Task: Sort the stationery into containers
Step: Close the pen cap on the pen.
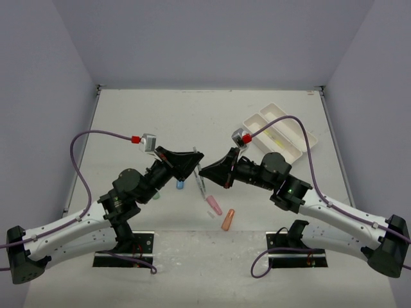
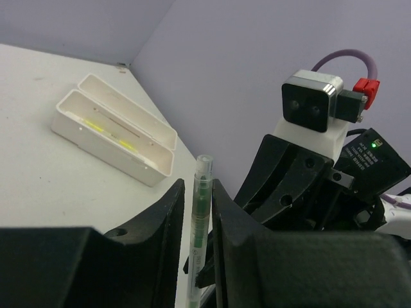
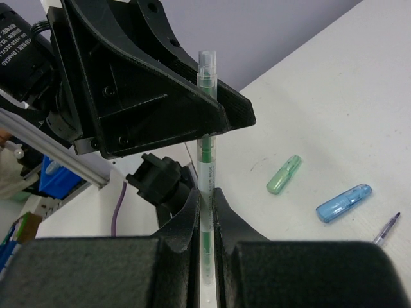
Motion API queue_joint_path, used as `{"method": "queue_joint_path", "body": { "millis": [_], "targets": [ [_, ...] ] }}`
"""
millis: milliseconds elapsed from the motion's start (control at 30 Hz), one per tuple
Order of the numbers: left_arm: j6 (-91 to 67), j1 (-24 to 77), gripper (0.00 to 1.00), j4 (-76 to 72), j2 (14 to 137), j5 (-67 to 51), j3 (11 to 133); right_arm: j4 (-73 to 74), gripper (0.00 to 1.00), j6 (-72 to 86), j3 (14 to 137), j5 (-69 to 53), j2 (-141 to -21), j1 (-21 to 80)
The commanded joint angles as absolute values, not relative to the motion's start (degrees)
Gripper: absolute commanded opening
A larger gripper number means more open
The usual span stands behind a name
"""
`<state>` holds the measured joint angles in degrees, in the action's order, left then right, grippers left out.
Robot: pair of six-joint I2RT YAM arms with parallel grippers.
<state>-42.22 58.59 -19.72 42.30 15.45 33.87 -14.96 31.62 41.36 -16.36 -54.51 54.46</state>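
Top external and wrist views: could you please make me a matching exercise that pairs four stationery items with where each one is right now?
Things:
1. green pen
2. yellow pen
3. orange cap
4. blue cap

Places:
A. lying on the table beside the green cap
B. between the fingers of the left gripper and the right gripper
C. lying on the table beside the pink cap
D. inside the white tray

Pairs: 1-B, 2-D, 3-C, 4-A.
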Motion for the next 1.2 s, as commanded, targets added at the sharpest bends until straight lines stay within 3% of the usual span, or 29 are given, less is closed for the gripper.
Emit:
{"method": "queue_joint_path", "body": {
  "millis": [0,133,267,333,467,567,667,733,767,800,900,967,1033,1167],
  "targets": [
    [-39.9,58.8,0.29,-17.9,41.4,14.1,34.7,-19.4,0.0,29.4,42.3,-18.5,-54.4,54.4],
    [-40.0,58.8,0.3,-18.3,41.7,12.5,34.5,-19.1,0.0,29.5,42.9,-17.4,-54.4,54.4],
    [-40.0,58.8,0.19,-19.2,41.9,10.3,34.0,-18.9,0.0,30.0,43.4,-15.6,-54.5,54.4],
    [-39.9,58.8,0.0,-20.4,42.1,8.9,33.8,-18.6,0.0,30.2,44.2,-15.6,-55.1,54.4],
    [-39.5,58.9,0.0,-21.9,41.8,7.6,33.7,-20.1,0.01,30.2,44.2,-18.4,-56.6,54.3],
    [-38.4,58.8,0.0,-21.9,41.7,6.4,34.7,-21.1,0.22,30.6,44.0,-22.1,-58.0,54.3],
    [-36.8,58.8,0.0,-22.0,41.6,5.5,36.1,-23.6,0.31,32.3,43.7,-24.1,-60.6,54.4],
    [-36.4,58.8,0.0,-22.2,41.6,5.4,36.5,-24.5,0.27,32.8,43.8,-25.1,-61.2,54.4],
    [-36.0,58.8,0.0,-22.0,41.7,5.4,36.8,-24.8,0.08,32.8,44.1,-25.6,-61.5,54.5],
    [-35.7,58.8,0.0,-21.8,41.8,5.2,36.9,-24.8,0.02,32.8,44.3,-25.7,-61.7,54.5],
    [-34.7,58.8,0.0,-21.5,41.7,4.9,37.1,-24.4,0.0,32.4,44.7,-25.6,-61.5,54.5],
    [-34.1,58.8,0.06,-20.4,41.3,6.2,37.1,-23.9,0.0,32.1,44.7,-25.2,-61.1,54.5],
    [-33.2,58.8,0.24,-19.6,41.1,6.9,37.3,-23.3,0.0,31.8,44.8,-24.6,-60.8,54.5],
    [-32.1,58.8,0.35,-17.8,41.0,8.0,38.4,-22.0,0.0,31.3,45.1,-24.0,-60.6,54.5]
  ]
}}
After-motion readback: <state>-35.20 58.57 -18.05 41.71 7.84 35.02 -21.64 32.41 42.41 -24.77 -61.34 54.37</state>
